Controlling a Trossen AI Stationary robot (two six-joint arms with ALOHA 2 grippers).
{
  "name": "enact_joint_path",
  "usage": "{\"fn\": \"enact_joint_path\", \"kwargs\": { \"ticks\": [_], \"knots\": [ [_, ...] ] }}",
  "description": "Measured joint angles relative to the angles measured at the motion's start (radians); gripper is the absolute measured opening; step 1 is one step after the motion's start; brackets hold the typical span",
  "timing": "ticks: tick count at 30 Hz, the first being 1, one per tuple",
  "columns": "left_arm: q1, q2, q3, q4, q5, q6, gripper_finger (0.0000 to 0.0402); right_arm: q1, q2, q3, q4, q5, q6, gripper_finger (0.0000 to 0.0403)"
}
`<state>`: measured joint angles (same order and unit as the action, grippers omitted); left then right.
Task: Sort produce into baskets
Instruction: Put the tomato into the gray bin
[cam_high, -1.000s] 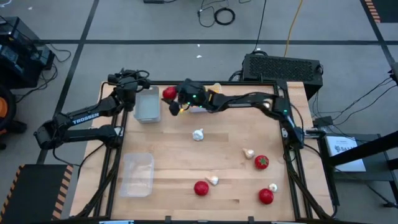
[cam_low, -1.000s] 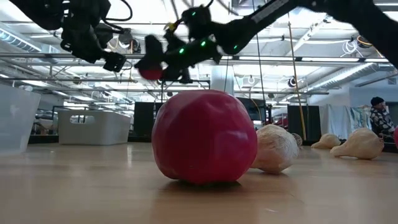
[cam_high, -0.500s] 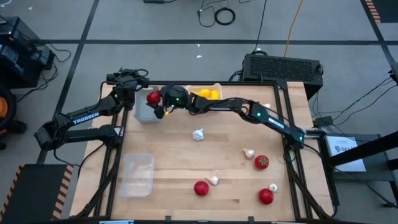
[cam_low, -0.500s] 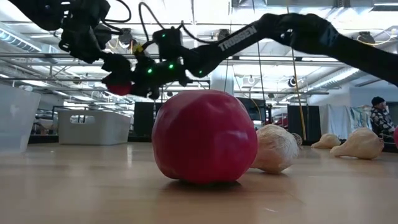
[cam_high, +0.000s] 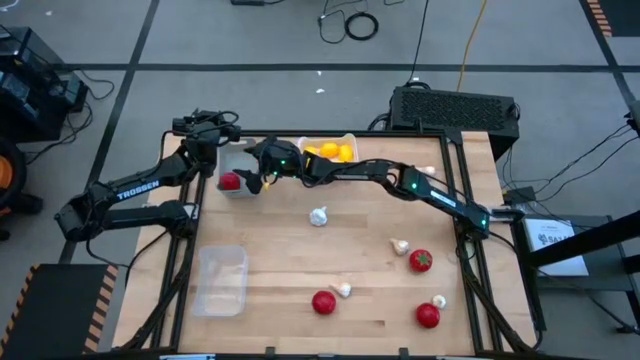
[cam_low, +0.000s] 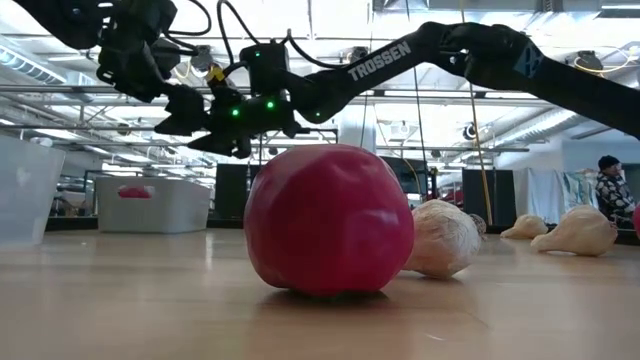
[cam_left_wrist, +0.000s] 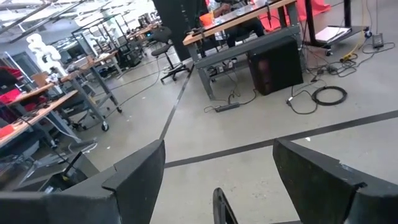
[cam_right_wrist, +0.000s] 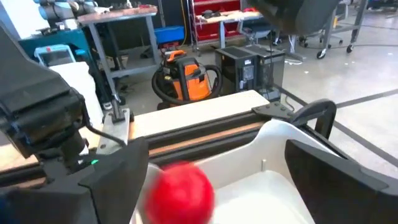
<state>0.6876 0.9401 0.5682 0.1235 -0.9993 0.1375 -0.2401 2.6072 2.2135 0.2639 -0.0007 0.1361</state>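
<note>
- Bright, even light falls from overhead strip lamps, which glare white in the low view.
- The arms read as dark silhouettes against that ceiling.
- The near tomato (cam_low: 328, 220) casts a soft shadow on the surface (cam_low: 500, 310).
- The falling tomato (cam_right_wrist: 180, 191) is motion-blurred in the right wrist view.

Both pincers crowd the grey tray (cam_high: 238, 170); table centre (cam_high: 300, 255) open.

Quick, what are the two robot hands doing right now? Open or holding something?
Left gripper: open, holding nothing, by the grey tray.
Right gripper: open over the grey tray, with the tomato released and falling into it.
</note>
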Motion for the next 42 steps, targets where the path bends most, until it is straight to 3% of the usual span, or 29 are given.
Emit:
{"fn": "enact_joint_path", "kwargs": {
  "ticks": [5, 8, 12, 19, 23, 28, 34, 39, 42],
  "knots": [
    [0.0, 0.0, 0.0, 0.001, 0.0, 0.001, 0.0306, 0.0, -0.009, 0.0, -0.044, -0.008, -0.03, 0.0365],
    [0.0, 0.0, 0.0, 0.0, 0.001, 0.013, 0.0306, 0.0, -0.055, -0.001, -0.167, -0.022, -0.079, 0.0366],
    [0.0, 0.0, 0.0, -0.006, 0.024, 0.027, 0.0306, 0.005, -0.182, 0.0, -0.493, -0.044, -0.126, 0.0366],
    [0.0, 0.0, 0.0, -0.002, 0.165, 0.053, 0.0306, 0.049, -0.388, -0.001, -1.191, -0.055, -0.217, 0.0364],
    [0.0, 0.0, 0.0, 0.002, 0.195, 0.054, 0.0306, 0.062, -0.497, 0.001, -1.535, -0.054, -0.11, 0.0364],
    [0.0, 0.0, 0.0, 0.004, 0.279, 0.06, 0.0306, 0.102, -0.559, -0.002, -1.838, -0.039, 0.207, 0.0364],
    [0.002, 0.0, 0.0, 0.036, 0.505, 0.085, 0.0306, 0.221, -0.65, -0.09, -1.836, -0.034, 0.449, 0.0364],
    [0.005, 0.005, 0.0, 0.034, 0.804, 0.15, 0.0306, 0.329, -0.737, -0.284, -1.831, -0.04, 0.671, 0.0364],
    [0.005, 0.009, 0.0, 0.042, 1.007, 0.16, 0.0306, 0.377, -0.794, -0.438, -1.84, -0.124, 0.814, 0.0364]
  ]
}}
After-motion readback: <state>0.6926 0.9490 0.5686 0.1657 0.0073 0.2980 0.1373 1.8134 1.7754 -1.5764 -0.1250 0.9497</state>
